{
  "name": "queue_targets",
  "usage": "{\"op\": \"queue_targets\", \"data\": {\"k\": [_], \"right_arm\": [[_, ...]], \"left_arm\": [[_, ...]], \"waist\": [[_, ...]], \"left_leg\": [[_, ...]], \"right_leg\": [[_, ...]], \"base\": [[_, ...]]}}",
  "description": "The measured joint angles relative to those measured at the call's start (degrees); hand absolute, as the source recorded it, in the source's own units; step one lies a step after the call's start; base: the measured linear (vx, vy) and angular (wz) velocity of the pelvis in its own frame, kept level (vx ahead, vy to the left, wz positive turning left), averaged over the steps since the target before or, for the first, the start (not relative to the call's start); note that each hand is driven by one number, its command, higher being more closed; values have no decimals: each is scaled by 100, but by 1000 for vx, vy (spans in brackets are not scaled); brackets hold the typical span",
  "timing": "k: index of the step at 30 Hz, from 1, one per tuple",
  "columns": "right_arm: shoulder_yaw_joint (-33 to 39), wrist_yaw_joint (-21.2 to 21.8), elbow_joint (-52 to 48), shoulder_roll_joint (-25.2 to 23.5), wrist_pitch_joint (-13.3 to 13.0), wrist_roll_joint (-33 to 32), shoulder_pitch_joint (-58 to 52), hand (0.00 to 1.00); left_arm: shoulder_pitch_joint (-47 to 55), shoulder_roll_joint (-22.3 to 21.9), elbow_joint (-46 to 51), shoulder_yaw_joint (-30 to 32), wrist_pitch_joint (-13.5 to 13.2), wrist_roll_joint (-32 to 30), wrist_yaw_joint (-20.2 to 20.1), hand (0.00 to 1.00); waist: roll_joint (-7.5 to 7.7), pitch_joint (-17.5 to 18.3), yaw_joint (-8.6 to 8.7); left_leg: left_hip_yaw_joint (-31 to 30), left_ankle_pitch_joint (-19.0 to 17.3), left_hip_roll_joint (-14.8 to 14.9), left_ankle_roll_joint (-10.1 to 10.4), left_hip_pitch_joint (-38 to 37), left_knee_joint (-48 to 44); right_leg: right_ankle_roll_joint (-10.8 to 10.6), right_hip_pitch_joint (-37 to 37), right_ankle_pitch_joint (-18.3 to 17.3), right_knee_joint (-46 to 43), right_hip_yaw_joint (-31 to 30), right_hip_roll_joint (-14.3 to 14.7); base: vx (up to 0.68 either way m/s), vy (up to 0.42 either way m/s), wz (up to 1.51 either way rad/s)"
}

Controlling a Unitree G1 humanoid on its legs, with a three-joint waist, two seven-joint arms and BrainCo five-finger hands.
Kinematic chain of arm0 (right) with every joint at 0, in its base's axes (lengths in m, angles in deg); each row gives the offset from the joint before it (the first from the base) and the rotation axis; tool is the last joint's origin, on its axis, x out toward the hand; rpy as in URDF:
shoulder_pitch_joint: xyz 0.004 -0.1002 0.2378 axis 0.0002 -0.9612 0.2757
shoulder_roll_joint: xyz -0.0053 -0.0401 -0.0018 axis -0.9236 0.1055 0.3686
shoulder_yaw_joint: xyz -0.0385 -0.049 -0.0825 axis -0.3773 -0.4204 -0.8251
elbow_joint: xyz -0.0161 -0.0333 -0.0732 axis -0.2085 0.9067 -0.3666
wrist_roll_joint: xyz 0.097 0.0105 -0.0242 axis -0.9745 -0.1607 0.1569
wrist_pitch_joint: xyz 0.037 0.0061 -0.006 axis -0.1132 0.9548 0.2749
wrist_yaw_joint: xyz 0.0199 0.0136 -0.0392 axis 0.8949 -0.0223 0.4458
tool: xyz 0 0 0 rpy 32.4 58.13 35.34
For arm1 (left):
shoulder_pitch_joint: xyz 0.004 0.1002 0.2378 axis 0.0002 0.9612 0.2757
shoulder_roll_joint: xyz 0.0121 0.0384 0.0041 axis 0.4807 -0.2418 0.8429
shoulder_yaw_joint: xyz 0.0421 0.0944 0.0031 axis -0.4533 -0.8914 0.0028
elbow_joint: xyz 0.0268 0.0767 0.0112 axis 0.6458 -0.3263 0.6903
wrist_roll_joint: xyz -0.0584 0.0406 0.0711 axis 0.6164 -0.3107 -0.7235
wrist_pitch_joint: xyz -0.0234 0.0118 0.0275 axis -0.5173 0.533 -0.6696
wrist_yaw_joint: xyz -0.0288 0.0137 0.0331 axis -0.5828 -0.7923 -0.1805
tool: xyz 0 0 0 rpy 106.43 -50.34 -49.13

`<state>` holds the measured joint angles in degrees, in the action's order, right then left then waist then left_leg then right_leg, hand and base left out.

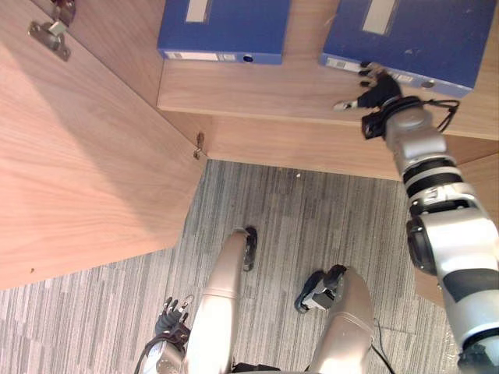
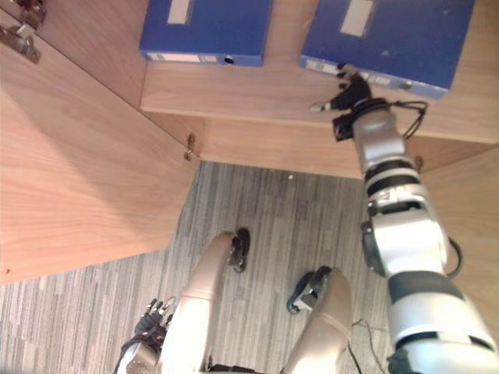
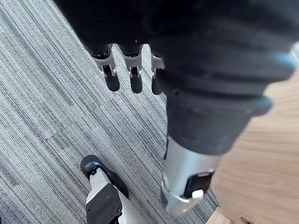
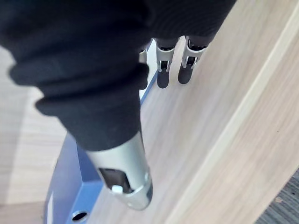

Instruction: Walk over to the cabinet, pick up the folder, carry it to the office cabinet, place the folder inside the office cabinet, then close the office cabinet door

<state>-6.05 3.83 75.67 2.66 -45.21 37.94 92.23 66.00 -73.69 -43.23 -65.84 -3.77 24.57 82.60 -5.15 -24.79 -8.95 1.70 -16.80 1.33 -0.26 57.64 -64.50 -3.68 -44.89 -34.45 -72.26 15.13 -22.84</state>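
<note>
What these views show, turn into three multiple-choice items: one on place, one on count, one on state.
1. The right hand is: A on the carpet; B at the right blue folder's front edge; C on a hinge.
2. Blue folders on the shelf: A one; B two; C four.
3. The cabinet door is: A shut; B open; C missing.
Key: 1 B, its fingers reach that edge; 2 B, a second folder lies left of it; 3 B, it stands swung out.
</note>
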Motion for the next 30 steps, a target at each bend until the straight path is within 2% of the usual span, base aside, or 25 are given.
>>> {"op": "queue_targets", "data": {"k": [5,7,12,17,23,24,25,27,30], "right_arm": [[-731,62,-114,-565,-126,1099,-537,0],[-1046,182,-101,-944,-131,1660,-889,0],[-1223,512,293,-1556,-78,2130,-1498,0],[-1104,506,490,-1974,-22,2189,-2115,0],[-172,386,598,-2763,-23,2209,-3850,0],[28,381,633,-2879,-26,2147,-4152,0],[366,351,794,-2981,-28,1931,-4556,0],[919,286,819,-2953,-53,1592,-4963,0],[1950,76,835,-2894,-148,718,-5548,0]], "left_arm": [[0,32,-52,-18,36,-35,-51,0],[-5,91,-164,-104,43,-60,-56,0],[-12,155,-319,-150,69,-111,-57,0],[-27,185,-448,-175,78,-218,-58,0],[-24,310,-738,-187,90,-710,-66,0],[-34,320,-828,-185,89,-800,-68,0],[-43,318,-953,-223,94,-983,-82,0],[-88,334,-1086,-230,97,-1135,-115,0],[-104,372,-1285,-191,115,-1159,-138,0]], "waist": [[18,127,18],[32,176,32],[98,314,18],[155,351,40],[587,1036,75],[621,1151,97],[659,1329,201],[663,1391,312],[700,1450,399]], "left_leg": [[43,29,69,47,-521,362],[66,34,106,56,-925,579],[68,66,182,98,-1395,923],[87,342,170,125,-2178,1713],[40,1220,144,257,-3389,3812],[12,1394,122,275,-3593,4196],[-54,1714,59,332,-3938,4848],[-95,1986,20,343,-4289,5416],[-63,2053,4,339,-4566,5622]], "right_leg": [[37,474,93,404,57,117],[29,877,137,675,101,184],[21,1408,264,1134,255,302],[-21,2239,616,2004,509,417],[-37,3484,1550,4173,1019,884],[-48,3687,1729,4571,1088,966],[-74,4015,2024,5212,1200,1090],[-92,4354,2298,5746,1294,1208],[-125,4658,2492,6146,1263,1284]], "base": [[34,-23,-7],[66,-27,-8],[51,-9,-1],[32,13,5],[86,-25,13],[158,-26,20],[132,-23,19],[84,-25,15],[12,-7,-10]]}}
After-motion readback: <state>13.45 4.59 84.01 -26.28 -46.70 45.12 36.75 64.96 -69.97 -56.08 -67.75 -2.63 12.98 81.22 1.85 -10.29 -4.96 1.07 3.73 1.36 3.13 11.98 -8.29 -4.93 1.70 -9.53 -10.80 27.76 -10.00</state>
